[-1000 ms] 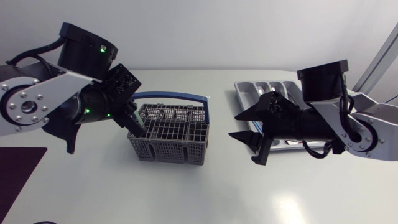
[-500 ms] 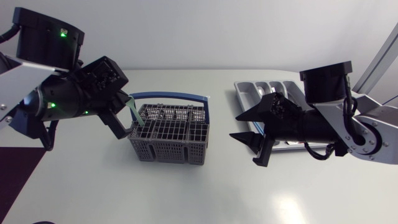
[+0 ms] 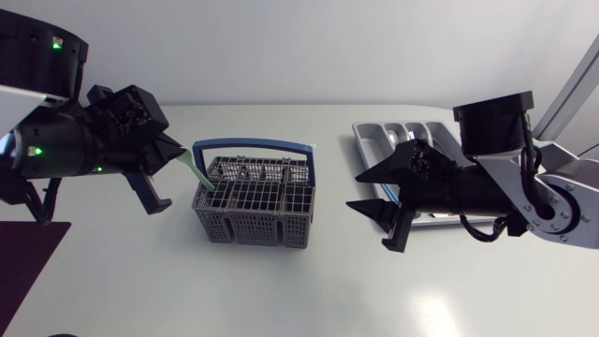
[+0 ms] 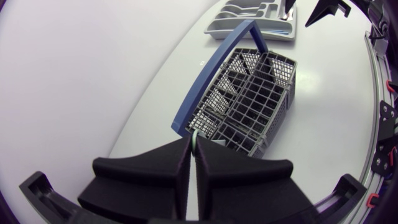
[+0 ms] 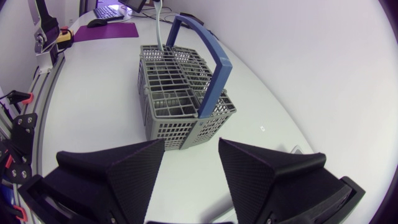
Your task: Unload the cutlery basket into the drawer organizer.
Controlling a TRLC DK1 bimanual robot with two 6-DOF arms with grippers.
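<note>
A grey cutlery basket [image 3: 255, 211] with a blue handle [image 3: 253, 145] stands mid-table. My left gripper [image 3: 174, 154], just left of the basket, is shut on a thin pale green utensil [image 3: 197, 171] whose lower end is still at the basket's left end. In the left wrist view the utensil [image 4: 194, 138] is pinched between the closed fingers, with the basket [image 4: 249, 102] ahead. My right gripper [image 3: 376, 198] hangs open and empty to the right of the basket, in front of the grey drawer organizer [image 3: 398, 133]. From the right wrist view, basket [image 5: 180, 93] and utensil [image 5: 160, 25] lie ahead of the gripper [image 5: 189, 168].
The organizer [image 4: 255, 18] holds some cutlery and is partly hidden by my right arm in the head view. A purple mat [image 3: 23, 257] lies at the table's near left corner. Bare white table lies in front of the basket.
My left arm has drawn back to the left and upward, lifting the pale green utensil most of the way out of the basket. The right arm has stayed put.
</note>
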